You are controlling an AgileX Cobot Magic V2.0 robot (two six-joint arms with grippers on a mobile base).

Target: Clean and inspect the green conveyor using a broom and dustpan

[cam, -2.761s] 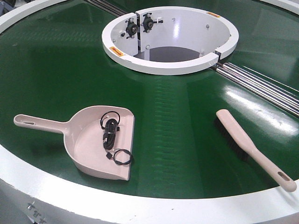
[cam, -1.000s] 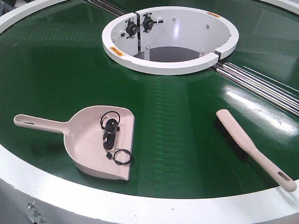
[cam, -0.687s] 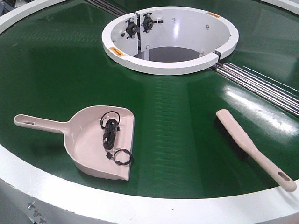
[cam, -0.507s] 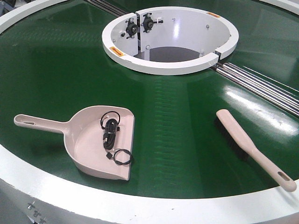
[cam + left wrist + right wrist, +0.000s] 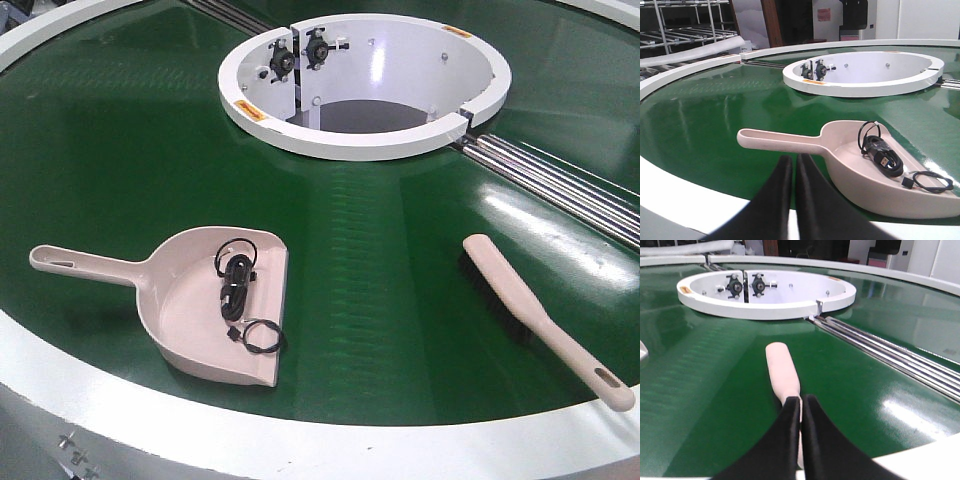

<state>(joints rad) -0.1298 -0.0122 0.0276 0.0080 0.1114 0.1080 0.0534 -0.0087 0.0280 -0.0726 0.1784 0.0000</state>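
On the green conveyor (image 5: 400, 250), the dustpan (image 5: 215, 305) holding a black cable (image 5: 237, 285) lay at 8 o'clock, the broom (image 5: 530, 315) at 4 o'clock; left gripper (image 5: 791, 162) and right gripper (image 5: 801, 402) were clenched, grasping nothing.

You are looking at no readable text here — the small orange stickers (image 5: 243, 101) sitting on the white hub ring (image 5: 360, 145) are showing marks too small to make out, and the pale label on the white box in the background of the left wrist view is blurred.
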